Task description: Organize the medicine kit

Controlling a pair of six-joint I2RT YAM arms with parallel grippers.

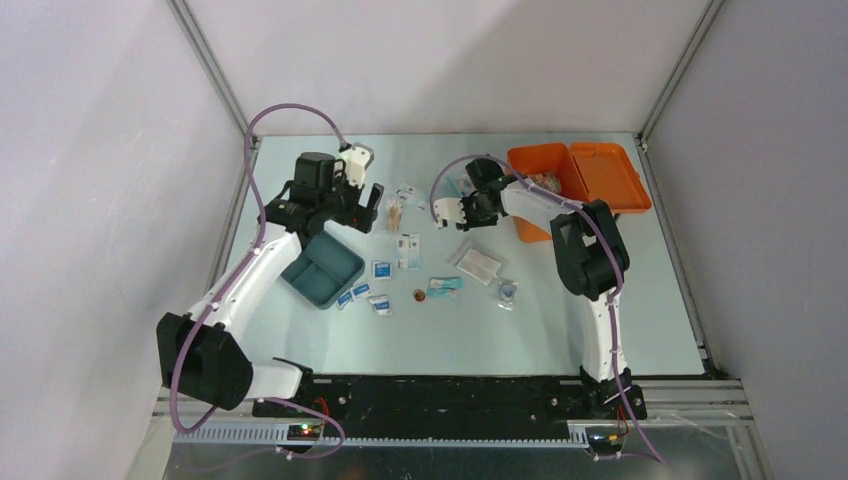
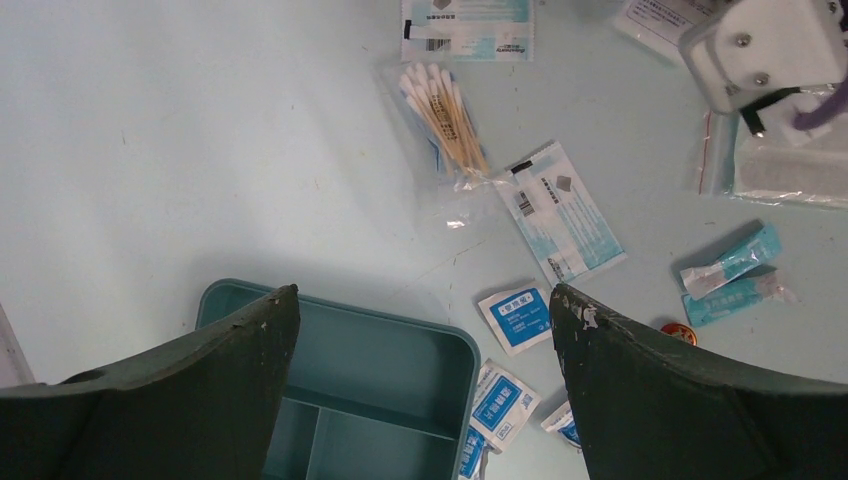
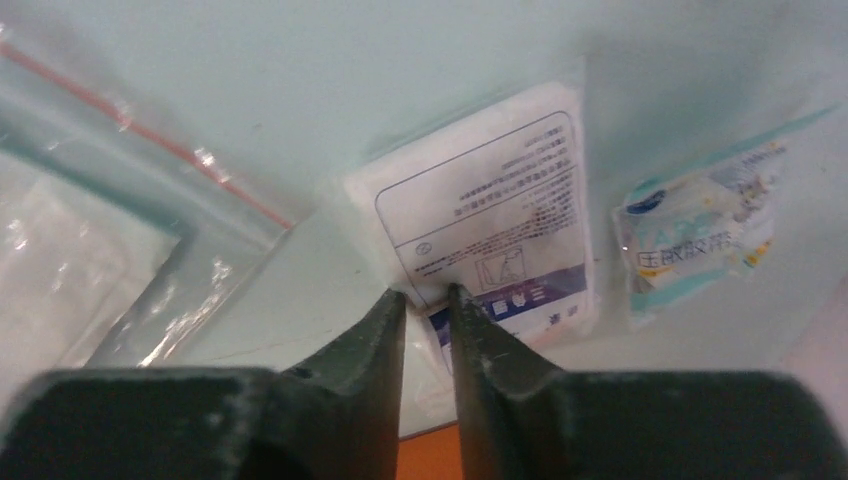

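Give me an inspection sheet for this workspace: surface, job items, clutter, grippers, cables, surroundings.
Surface: pale blue table, with packets strewn across the middle.
Job's things: orange kit at the far right, lid open; teal tray out on the table left of centre, empty where visible.
Clutter: swab bag, blue sachets, white packet, zip bag and other pouches, all loose.
Grippers: left gripper open above the tray's far edge; right gripper pinched on the white packet's edge.
Cables: a purple cable loops off each arm.
Surroundings: white walls and metal frame posts; nothing else seen.
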